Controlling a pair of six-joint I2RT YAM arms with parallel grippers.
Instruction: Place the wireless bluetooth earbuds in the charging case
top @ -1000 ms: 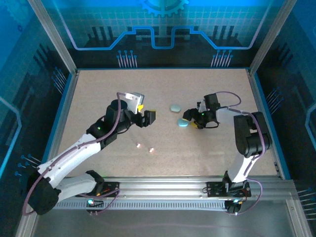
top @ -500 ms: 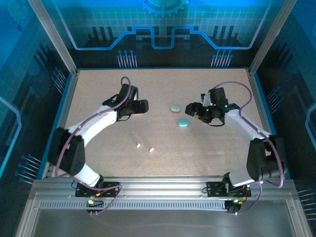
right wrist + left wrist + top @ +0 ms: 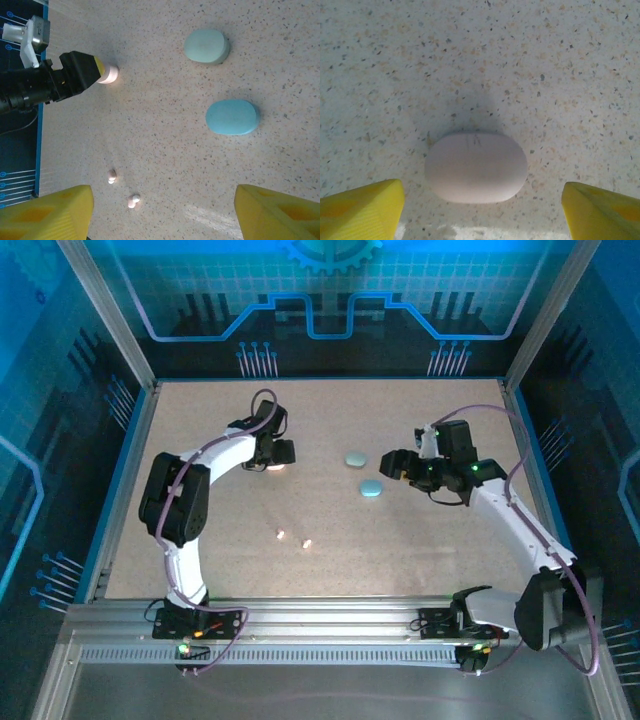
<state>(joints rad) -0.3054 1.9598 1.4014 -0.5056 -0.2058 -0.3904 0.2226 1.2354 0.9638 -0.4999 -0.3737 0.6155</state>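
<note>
- Seen from above, the left tool covers most of the pale pink case, leaving a bright sliver at its lower edge.
- The earbuds on the bench are specks, too small to tell apart.
- In each wrist view, the yellow fingertips run off the bottom edge.

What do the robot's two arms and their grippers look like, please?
The left arm and right arm have white link shells with black joints, and a purple cable loops along each. The left gripper and right gripper are black, with blunt yellow wedge-shaped fingers.
</note>
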